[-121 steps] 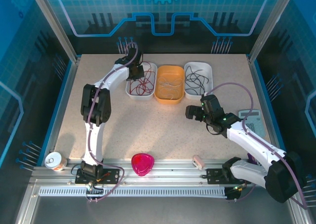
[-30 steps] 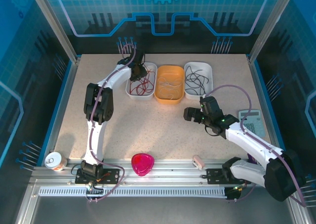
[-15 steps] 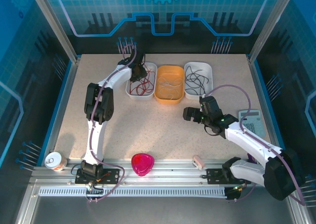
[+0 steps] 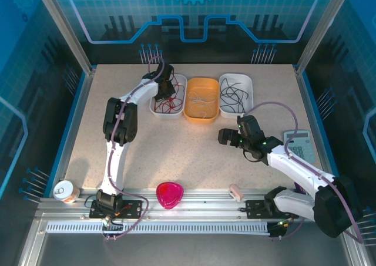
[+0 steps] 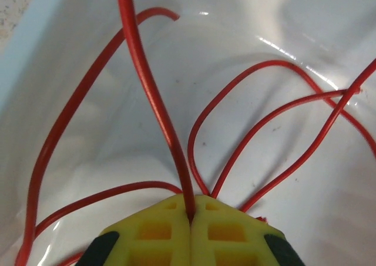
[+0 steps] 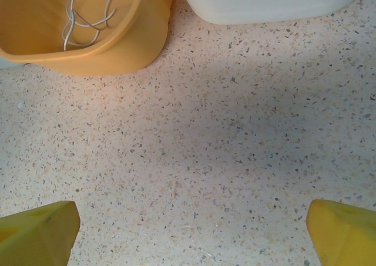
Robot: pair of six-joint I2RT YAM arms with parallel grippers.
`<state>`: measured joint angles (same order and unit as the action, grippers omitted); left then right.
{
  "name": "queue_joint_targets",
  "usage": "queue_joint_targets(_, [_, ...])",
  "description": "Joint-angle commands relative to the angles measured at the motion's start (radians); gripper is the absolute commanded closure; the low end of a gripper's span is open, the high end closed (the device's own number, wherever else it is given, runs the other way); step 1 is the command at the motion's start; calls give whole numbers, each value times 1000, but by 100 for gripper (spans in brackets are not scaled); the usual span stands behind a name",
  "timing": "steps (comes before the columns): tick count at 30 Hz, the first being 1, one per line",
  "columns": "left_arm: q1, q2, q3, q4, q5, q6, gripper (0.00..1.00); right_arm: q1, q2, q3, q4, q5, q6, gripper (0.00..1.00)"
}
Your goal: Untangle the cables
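Red cables (image 4: 171,103) lie in the left white tray (image 4: 154,109). My left gripper (image 4: 165,90) reaches down into that tray. In the left wrist view its yellow jaws (image 5: 191,216) are shut on one red cable (image 5: 154,101), which runs up and away from them. More red strands (image 5: 264,125) curl over the tray floor. Pale cables (image 4: 201,98) sit in the orange tray (image 4: 201,120), and black cables (image 4: 234,94) in the right white tray (image 4: 249,84). My right gripper (image 4: 225,138) hovers open over bare table in front of the orange tray, with nothing between its fingertips (image 6: 35,231).
A pink bowl (image 4: 169,194), a tape roll (image 4: 66,191) and a small pale block (image 4: 236,191) lie along the near edge. A grey keypad device (image 4: 301,144) sits at the right. The right wrist view shows the orange tray (image 6: 117,54) and a white tray (image 6: 264,4) just ahead.
The left gripper has closed on a red cable inside the left tray and moved slightly further down. The right arm has barely moved.
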<state>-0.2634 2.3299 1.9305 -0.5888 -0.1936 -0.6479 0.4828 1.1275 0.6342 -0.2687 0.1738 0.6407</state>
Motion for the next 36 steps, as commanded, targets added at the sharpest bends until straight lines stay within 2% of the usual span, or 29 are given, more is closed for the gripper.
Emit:
queue_joint_targets(1, [-5, -94, -48, 1, 16, 19, 100, -13, 17, 2, 14, -13, 14, 0])
queue_joint_targets(10, [-8, -180, -89, -56, 96, 114, 100, -13, 41, 11, 29, -29, 15, 0])
queue_joint_targets(20, [-8, -186, -67, -179, 171, 185, 100, -12, 39, 1, 33, -32, 19, 0])
queue_joint_targets(29, [-5, -117, -4, -286, 217, 243, 100, -12, 22, -21, 40, -30, 32, 0])
queue_joint_targets(36, [0, -21, 101, -306, 219, 246, 100, -11, 22, -28, 48, -36, 40, 0])
